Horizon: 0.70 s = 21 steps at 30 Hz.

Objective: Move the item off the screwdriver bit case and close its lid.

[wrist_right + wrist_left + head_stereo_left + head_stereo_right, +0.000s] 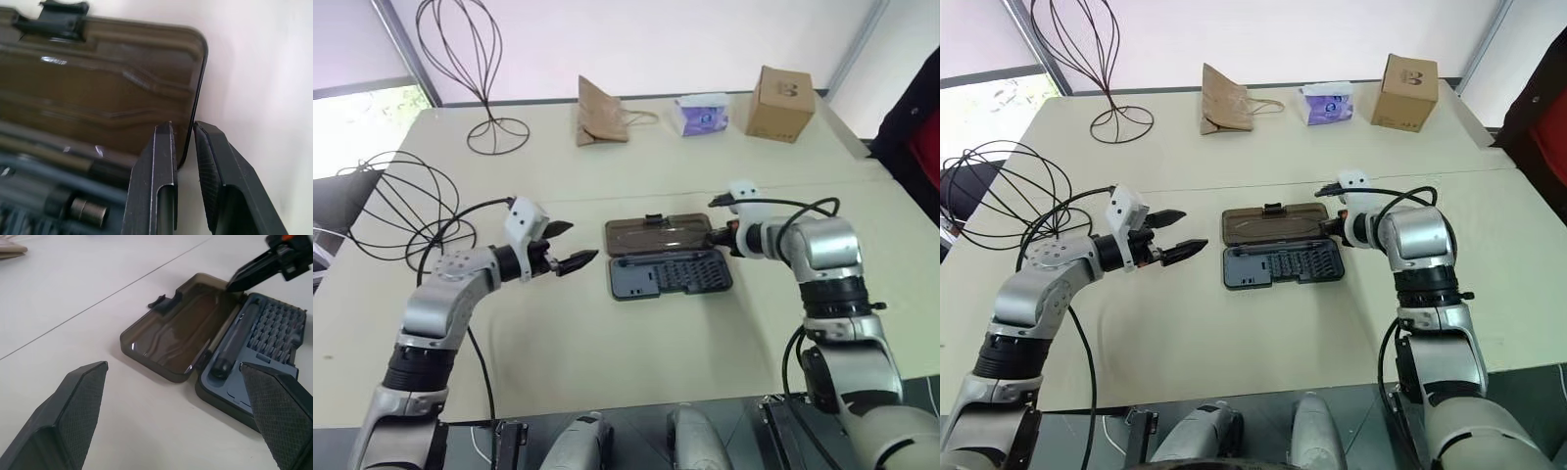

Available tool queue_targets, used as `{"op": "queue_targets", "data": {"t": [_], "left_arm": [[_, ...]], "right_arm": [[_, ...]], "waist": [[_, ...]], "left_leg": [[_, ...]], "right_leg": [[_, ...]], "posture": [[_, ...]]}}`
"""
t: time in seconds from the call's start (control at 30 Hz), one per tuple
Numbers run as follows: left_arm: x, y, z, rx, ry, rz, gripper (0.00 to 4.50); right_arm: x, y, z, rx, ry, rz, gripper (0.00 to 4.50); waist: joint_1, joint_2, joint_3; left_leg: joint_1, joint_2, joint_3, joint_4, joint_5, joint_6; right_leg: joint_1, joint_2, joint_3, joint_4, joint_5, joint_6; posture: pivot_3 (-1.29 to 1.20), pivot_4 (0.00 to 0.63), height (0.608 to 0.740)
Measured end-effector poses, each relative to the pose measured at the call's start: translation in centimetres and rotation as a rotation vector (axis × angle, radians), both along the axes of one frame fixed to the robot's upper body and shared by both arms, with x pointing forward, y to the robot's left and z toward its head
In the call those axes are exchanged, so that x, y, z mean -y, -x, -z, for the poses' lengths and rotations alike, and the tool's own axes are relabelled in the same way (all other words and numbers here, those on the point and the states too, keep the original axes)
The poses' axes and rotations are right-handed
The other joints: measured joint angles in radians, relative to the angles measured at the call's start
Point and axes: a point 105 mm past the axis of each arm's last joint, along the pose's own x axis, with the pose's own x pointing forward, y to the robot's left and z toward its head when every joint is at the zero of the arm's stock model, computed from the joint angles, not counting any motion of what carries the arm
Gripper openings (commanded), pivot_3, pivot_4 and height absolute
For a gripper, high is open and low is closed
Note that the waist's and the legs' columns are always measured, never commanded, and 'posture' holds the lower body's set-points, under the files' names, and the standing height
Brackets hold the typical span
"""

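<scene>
Right hand (183, 142) has its two fingers pinched nearly together on the near-right edge of the lid (656, 233), the thin smoky-brown panel passing between them. That lid lies flat and open on the tabletop (705, 166), hinged to the screwdriver bit case (671, 273), whose grey tray of bits sits just on the near side of the hand. Off to the other side of the case, the left hand (579, 245) hovers with its fingers spread wide and nothing in them, pointing toward the case. Well beyond the left hand, at the tabletop's left edge, sits the item (396, 211), the black wire sphere frame, already clear of the case. The lid looks light, stiff and glossy, so it will likely swing easily on its hinge but could slip from a shallow edge pinch; the edge near the corner, where it is held now, seems a fair place, and the small black latch tab (653, 217) on the far edge will probably need a press to snap home.
</scene>
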Motion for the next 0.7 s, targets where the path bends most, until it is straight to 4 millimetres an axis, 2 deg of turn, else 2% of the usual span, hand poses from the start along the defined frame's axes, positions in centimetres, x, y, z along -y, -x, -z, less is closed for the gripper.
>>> {"op": "queue_targets", "data": {"t": [0.27, 0.33, 0.37, 0.57, 0.7], "left_arm": [[0.8, -0.4, -0.1, 0.006, -0.004, 0.031, 4.5], [0.7, -0.4, -0.1, 0.003, -0.003, 0.03, 4.5], [0.7, -0.4, -0.1, 0.004, -0.004, 0.03, 4.5], [0.7, -0.4, 0.0, 0.004, -0.004, 0.028, 4.5], [0.6, -0.3, 0.2, -0.003, -0.004, 0.024, 4.5]], "right_arm": [[0.0, -1.2, 0.1, 0.014, 0.001, 0.026, 0.66], [-0.3, -1.6, 0.3, 0.012, -0.009, 0.022, 0.11], [-0.4, -1.8, 0.3, 0.014, -0.014, 0.021, 0.01], [-0.8, -2.0, 0.4, 0.012, -0.03, -0.006, 0.01], [-0.7, -1.3, 0.2, -0.009, -0.018, -0.009, 0.01]], "waist": [[-0.002, 0.0, 0.0], [-0.005, 0.0, 0.0], [-0.006, 0.0, 0.0], [-0.007, -0.001, -0.001], [-0.005, -0.001, -0.001]], "left_leg": [[0.0, 0.0, 0.0, 0.0, 0.0, 0.0], [0.0, 0.0, 0.0, 0.0, 0.0, 0.0], [0.0, 0.0, 0.0, 0.0, 0.0, 0.0], [0.001, 0.0, 0.0, 0.0, 0.0, 0.0], [0.001, 0.0, 0.0, -0.001, 0.0, 0.0]], "right_leg": [[0.0, 0.0, 0.0, -0.001, 0.0, 0.0], [0.0, 0.0, 0.0, -0.001, 0.0, 0.0], [0.0, 0.0, 0.0, -0.001, 0.0, 0.0], [0.0, 0.0, 0.0, -0.001, 0.0, 0.0], [0.0, 0.0, 0.0, 0.0, 0.0, 0.0]], "posture": [[0.0, 0.15, 0.74], [0.0, 0.15, 0.74], [0.0, 0.15, 0.74], [0.0, 0.15, 0.74], [0.0, 0.15, 0.74]]}}
